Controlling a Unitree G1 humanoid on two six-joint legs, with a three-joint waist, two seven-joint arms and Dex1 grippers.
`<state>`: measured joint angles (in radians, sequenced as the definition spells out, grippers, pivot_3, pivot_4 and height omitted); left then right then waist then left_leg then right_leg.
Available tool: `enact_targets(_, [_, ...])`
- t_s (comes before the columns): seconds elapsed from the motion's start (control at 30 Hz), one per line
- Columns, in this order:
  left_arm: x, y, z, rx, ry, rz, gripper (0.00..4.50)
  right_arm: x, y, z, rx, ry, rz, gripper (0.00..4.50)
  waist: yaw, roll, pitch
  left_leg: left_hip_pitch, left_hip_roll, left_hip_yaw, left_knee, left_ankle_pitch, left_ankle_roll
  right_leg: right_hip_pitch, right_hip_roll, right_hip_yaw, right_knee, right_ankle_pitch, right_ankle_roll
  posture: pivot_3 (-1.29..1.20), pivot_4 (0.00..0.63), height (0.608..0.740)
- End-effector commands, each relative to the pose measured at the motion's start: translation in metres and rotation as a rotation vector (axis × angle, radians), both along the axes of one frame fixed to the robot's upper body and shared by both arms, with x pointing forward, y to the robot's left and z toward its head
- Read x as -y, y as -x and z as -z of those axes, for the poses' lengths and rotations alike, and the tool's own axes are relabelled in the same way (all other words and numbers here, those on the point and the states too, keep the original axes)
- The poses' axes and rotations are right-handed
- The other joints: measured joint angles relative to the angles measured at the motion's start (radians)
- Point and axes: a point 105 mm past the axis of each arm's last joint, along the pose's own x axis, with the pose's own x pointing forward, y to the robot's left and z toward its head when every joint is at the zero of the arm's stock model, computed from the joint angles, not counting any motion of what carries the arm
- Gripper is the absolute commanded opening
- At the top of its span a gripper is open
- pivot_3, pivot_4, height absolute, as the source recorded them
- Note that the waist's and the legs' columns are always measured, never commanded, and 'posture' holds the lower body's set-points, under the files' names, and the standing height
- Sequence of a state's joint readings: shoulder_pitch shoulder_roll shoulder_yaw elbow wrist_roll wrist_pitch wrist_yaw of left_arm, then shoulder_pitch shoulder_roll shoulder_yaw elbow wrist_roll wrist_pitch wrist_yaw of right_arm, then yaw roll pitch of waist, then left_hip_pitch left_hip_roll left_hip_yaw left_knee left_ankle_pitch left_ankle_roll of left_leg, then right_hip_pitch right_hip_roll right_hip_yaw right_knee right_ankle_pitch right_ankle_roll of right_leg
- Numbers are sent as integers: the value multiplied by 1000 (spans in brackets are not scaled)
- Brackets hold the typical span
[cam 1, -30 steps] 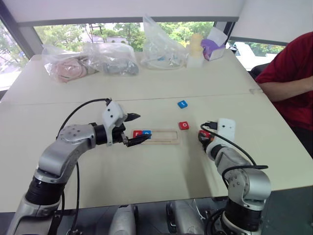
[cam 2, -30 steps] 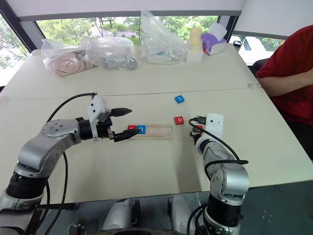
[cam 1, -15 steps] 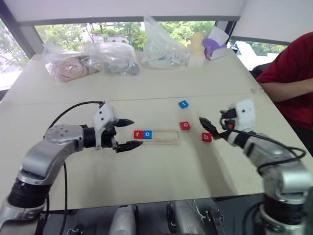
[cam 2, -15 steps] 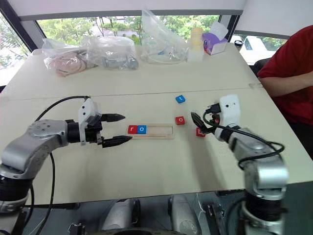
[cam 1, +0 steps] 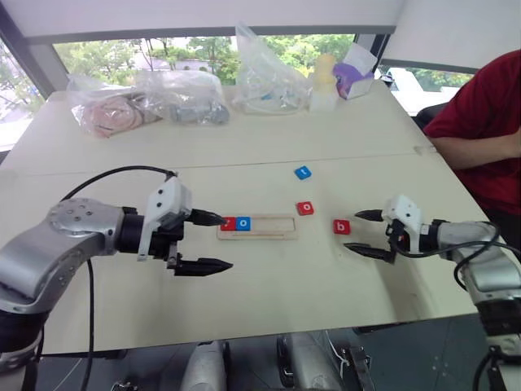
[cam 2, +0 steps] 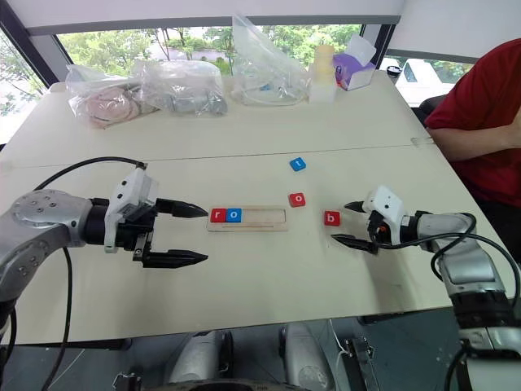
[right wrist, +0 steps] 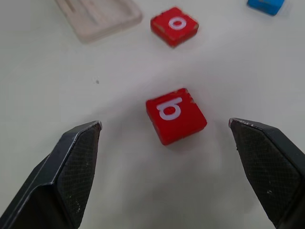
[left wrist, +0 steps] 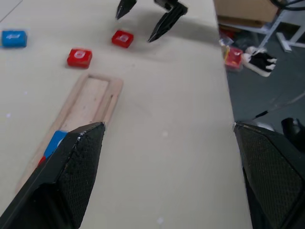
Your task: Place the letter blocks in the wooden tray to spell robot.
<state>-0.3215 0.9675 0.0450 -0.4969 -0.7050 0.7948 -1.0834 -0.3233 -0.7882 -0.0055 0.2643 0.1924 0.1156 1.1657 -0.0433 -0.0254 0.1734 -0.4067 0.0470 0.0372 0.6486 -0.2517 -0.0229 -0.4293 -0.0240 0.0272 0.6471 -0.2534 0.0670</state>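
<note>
We see the R claw (cam 2: 352, 223) w/ both fingers wide apart, nothing between them, low over the bench (cam 2: 269, 277). The red b block (cam 2: 332, 217) lies flat on the bench just ahead of this claw's tips, apart from both fingers; in the R wrist view it sits (right wrist: 176, 116) in the gap ahead of the spread fingers, not touching either. Further ahead of the R claw, beyond the b, we have the red o block (cam 2: 298, 199), and further off still the blue t block (cam 2: 298, 164), both loose on the bench.

The L claw (cam 2: 190, 235) also stands spread wide and empty, one finger nearly at the near end of the wooden tray (cam 2: 247, 219), the other finger lower, nearer the bench's front edge. Just ahead of the upper finger, inside the tray's end nearest the L claw, we find the red r block (cam 2: 218, 215) w/ the blue o block (cam 2: 234, 215) touching it on the far side; the rest of the tray is bare wood. In the L wrist view the tray (left wrist: 90, 102) runs ahead of one finger.

Well beyond both claws, at the bench's far edge, are clear plastic bags (cam 2: 146, 90). A person in a red sleeve (cam 2: 480, 98) sits off to the R claw's outer side.
</note>
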Motion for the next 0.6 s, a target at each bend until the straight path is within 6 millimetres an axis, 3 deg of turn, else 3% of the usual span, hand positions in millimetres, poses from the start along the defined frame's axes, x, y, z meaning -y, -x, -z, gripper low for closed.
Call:
enact_targets(0.03, [-15, -7, -13, 71, -14, -64, 4500, 0, -13, 0, 61, 30, -27, 4450, 1, -1, 1, 0, 0, 0, 0, 0, 0, 0, 0, 0, 0, 0, 0, 0, 150, 738])
enact_targets(0.13, [-21, -8, -11, 70, -35, -87, 4500, 0, -23, 5, 67, 37, -35, 4450, -1, -1, 2, 0, 0, 1, 0, 0, 0, 0, 0, 0, 0, 0, 0, 0, 150, 738])
enact_targets(0.17, [-22, -8, -8, 69, -45, -89, 4500, 1, -23, 10, 64, 50, -48, 4224, 0, -1, 2, 0, 0, 1, 1, 0, 0, 0, 0, 0, 0, 0, 0, 0, 150, 738])
enact_targets(0.27, [-24, -7, -6, 69, -51, -100, 4500, -1, -22, 14, 48, 39, -86, 3283, 1, -1, 2, 0, 0, 1, 1, 0, 0, 1, -1, 0, 0, 0, 0, 0, 150, 738])
enact_targets(0.3, [-25, -7, -6, 69, -51, -106, 4500, -2, -22, 14, 47, 31, -96, 2625, 2, -1, 2, 0, 0, 1, 1, 0, 0, 1, -1, 0, 0, 0, 0, 0, 150, 738])
enact_targets(0.4, [-31, -8, -4, 63, -59, -129, 4500, -6, -22, 12, 44, 20, -114, 1200, 2, -1, 2, 1, 0, 1, 2, 0, 0, 2, -1, 0, 1, 0, 0, 0, 150, 738])
enact_targets(0.53, [-43, -9, 0, 47, -70, -164, 4500, -17, -26, 1, 51, -18, -108, 1165, 0, -1, 2, 2, 0, 1, 2, 0, 0, 2, -1, 1, 2, 0, 0, 0, 150, 738])
enact_targets(0.6, [-51, -11, 3, 42, -84, -192, 4500, -38, -31, -19, 66, -91, -122, 1165, -3, -1, 2, 2, 1, 1, 2, 0, 0, 2, -1, 1, 2, 0, 0, 0, 150, 738])
